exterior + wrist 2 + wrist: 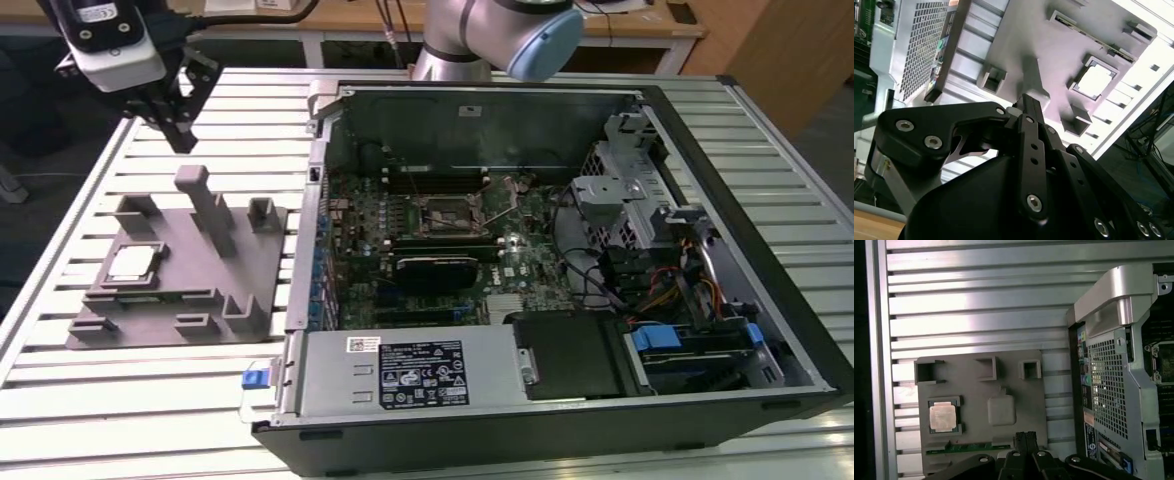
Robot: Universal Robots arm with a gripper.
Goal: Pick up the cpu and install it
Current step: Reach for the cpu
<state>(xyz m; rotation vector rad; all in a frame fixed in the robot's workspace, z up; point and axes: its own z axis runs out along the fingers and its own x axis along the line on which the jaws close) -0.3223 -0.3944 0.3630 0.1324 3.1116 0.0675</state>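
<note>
The cpu [134, 262], a small square chip with a pale metal top, lies flat in a recess of the grey plastic fixture [160, 325] on the exterior view's left. It also shows in both wrist views [943, 416] [1096, 80]. My gripper [171, 118] hangs high above the table, near the fixture's tall post and well apart from the cpu. Its fingertips [1026, 436] are pressed together with nothing between them. The black-framed motherboard socket [447, 213] sits inside the open computer case [561, 425].
The fixture [974, 390] has several upright posts, the tallest [207, 205] near its middle. The case's raised side wall [318, 200] stands between fixture and motherboard. A slatted aluminium table [147, 400] carries everything. Cables and drive bays [667, 270] fill the case's right side.
</note>
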